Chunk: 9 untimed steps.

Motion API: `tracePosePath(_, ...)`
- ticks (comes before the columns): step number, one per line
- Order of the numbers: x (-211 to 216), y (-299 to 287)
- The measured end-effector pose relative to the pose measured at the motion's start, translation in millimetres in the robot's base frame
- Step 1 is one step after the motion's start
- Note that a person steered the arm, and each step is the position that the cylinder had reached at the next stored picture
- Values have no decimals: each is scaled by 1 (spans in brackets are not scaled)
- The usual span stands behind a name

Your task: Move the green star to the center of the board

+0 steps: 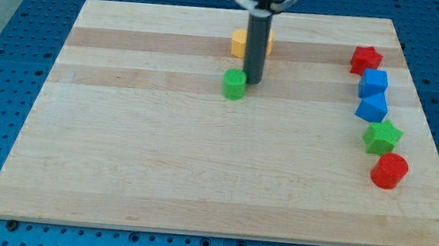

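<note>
Hanging straight down from the view's top, the arm's dark rod stands upright over the upper middle of the wooden board (120,170), with my tip (252,81) resting on the board just to the view's right of a small green block (234,84), touching it or nearly so. There is no gripper on this arm, only the rod, so nothing spreads, presses together or pinches. Behind the rod, toward the view's top, sit 2 yellow blocks (242,42), partly hidden by it. The green star (382,137) lies well apart from my tip, far over at the view's right edge of the board, in a column of 5 blocks. From the top of that column run a red star (365,60), 2 blue blocks (374,82) (372,108), the green star, and a red cylinder (389,170) lowest. The board lies on a blue perforated tabletop (2,56).
</note>
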State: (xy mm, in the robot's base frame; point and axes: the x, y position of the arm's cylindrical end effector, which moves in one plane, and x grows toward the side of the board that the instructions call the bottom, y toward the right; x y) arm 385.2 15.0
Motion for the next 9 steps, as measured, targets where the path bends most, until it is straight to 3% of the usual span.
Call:
tracePosePath(2, 24, -3)
tracePosePath(5, 184, 117)
tracePosePath(7, 198, 236)
tracePosePath(9, 162, 281)
